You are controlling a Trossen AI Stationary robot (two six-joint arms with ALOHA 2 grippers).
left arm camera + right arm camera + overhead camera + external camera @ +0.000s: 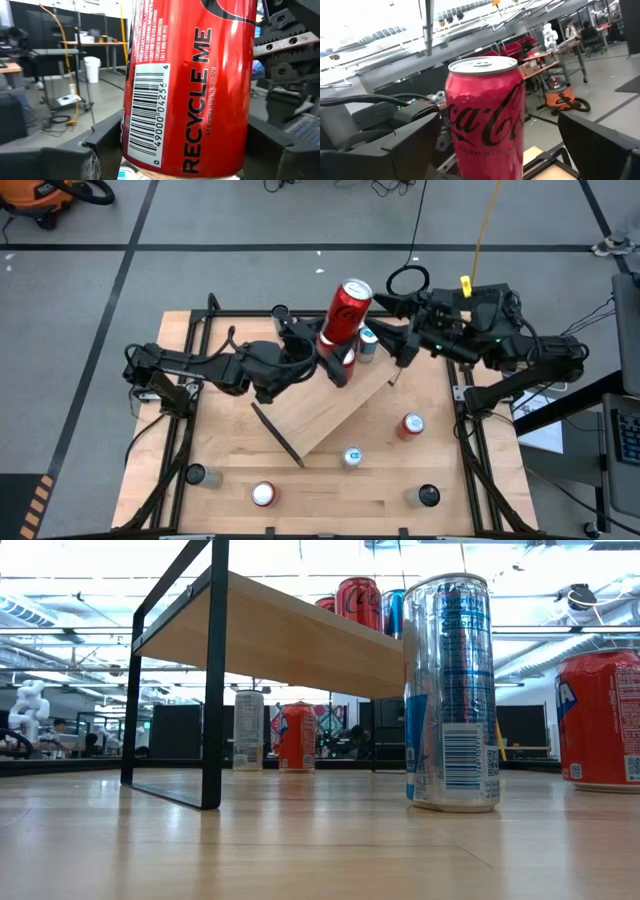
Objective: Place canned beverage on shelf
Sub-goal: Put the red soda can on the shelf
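- The red can [350, 308] stands upright above the far end of the shelf [325, 412], top up and long axis vertical; it carries black script, a barcode and the words "RECYCLE ME" (read in the left wrist view).
- The left pincer [334, 352] holds the red can low on its body, a dark finger [75, 155] at either side.
- The right pincer [398, 332] sits just beside the same can with its fingers spread wide, one at each side and clear of the can in the right wrist view.
- A smaller blue-and-silver can [368, 343] stands on the shelf near the red one.
- The shelf is a light-wood board on black brackets, lying diagonally across the counter [230, 470], its long axis running from the near left up to the far right.
- Loose on the counter stand other cans: a slim blue-and-silver can [351, 457], an orange can [411, 425], a red-and-white can [263, 494], and two dark-topped ones [427, 496] [196, 474].
- Beyond lies grey floor with cables and an orange vacuum [563, 97]; the low view shows a workshop.
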